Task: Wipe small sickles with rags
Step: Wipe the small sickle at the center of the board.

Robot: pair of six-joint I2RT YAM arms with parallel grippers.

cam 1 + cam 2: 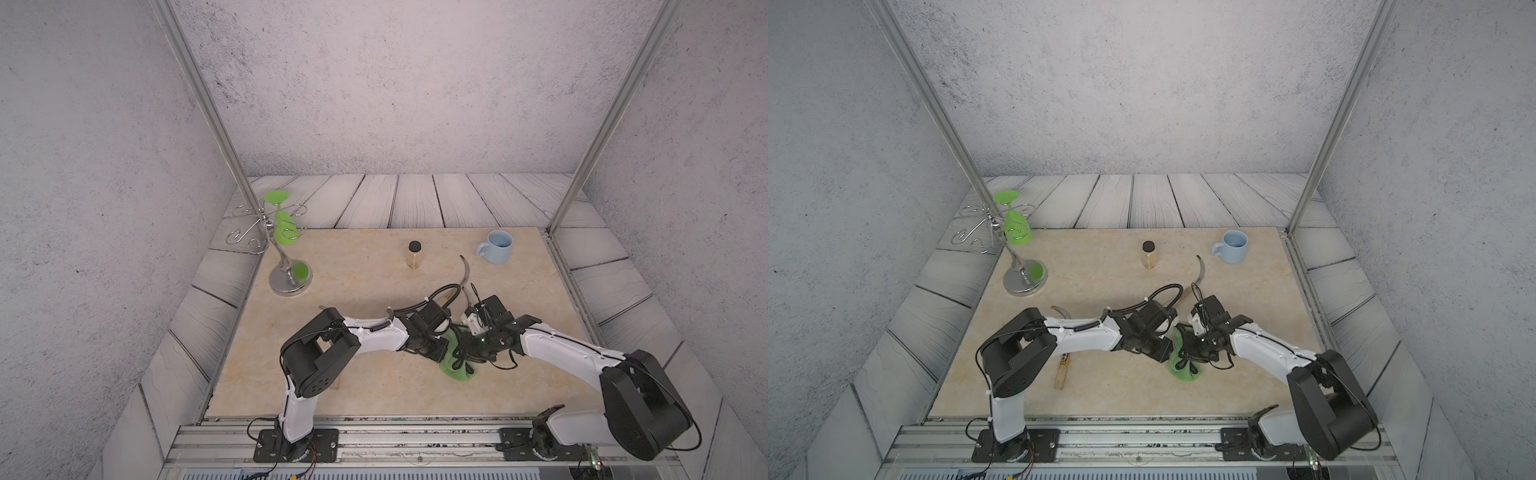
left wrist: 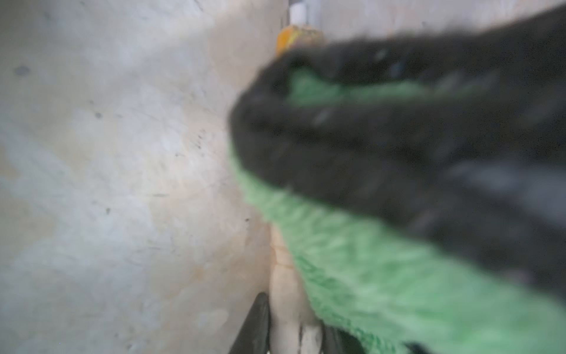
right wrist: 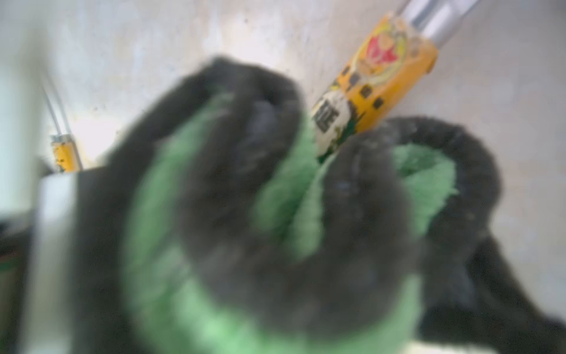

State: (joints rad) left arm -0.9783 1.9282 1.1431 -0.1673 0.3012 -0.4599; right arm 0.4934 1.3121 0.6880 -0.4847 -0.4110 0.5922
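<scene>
The green rag (image 1: 456, 365) with dark edging sits bunched at mid-table between both arms. My left gripper (image 2: 294, 325) is shut on the pale wooden handle (image 2: 286, 294) of a small sickle, and the rag (image 2: 382, 275) drapes over that handle. My right gripper (image 1: 467, 353) is buried in the rag (image 3: 214, 306), part open, with its fingers hidden. A yellow-labelled sickle handle (image 3: 376, 79) sticks out of the folds. Another sickle lies just behind, with its curved blade (image 1: 467, 270) pointing away. A third sickle (image 1: 1062, 372) lies under the left arm.
A pale blue mug (image 1: 496, 247) stands at the back right. A small black-capped bottle (image 1: 414, 255) stands at the back centre. At the back left a chrome rack (image 1: 289, 278) holds a hanging green goblet (image 1: 282, 226). Metal frame posts rise at both back corners.
</scene>
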